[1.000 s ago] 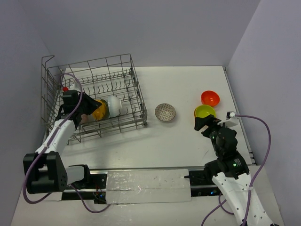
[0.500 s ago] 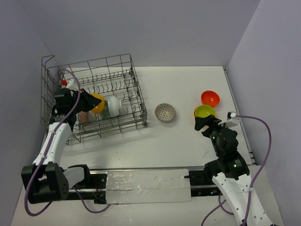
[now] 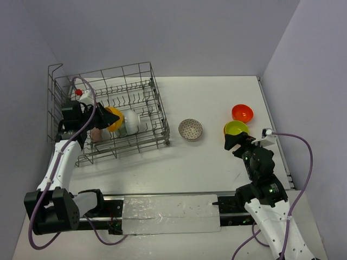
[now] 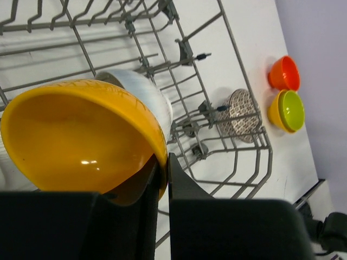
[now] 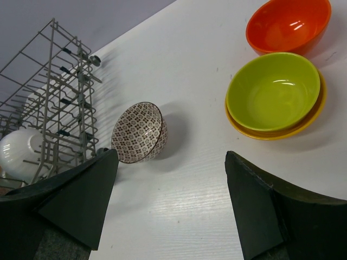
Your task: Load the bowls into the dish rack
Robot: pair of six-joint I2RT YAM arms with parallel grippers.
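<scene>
Pinches the rim of the orange bowl [image 4: 81, 141] with the left gripper [image 4: 161, 173], fingers clenched on the wall, one inside and one outside. Holds that bowl tipped on its side inside the dish rack [image 3: 130, 142], hollow side turned toward the left arm, over the tines in the left half of the rack. Cannot tell whether it rests on the tines or hangs clear of them.

Just right of it in the rack, a white bowl [image 3: 132, 120] standing on edge among the tines. Very close to the orange one in the left wrist view, contact not clear.

Dish rack at the far left of the tabletop [image 3: 206, 162], its right wall facing the loose bowls.

Holds the right gripper [image 5: 171, 200] released, fingers spread wide with nothing between them, over bare tabletop at the near right.

Just beyond that gripper, a lime green bowl [image 5: 272, 91] nested in a yellow bowl [image 5: 255, 132]. Just beside that pair on the far side, a red-orange bowl [image 5: 287, 24], open side up.

Between the rack and the nested pair, a patterned bowl [image 3: 190, 129], alone on the tabletop, near the rack's near right corner and apart from the wire.
</scene>
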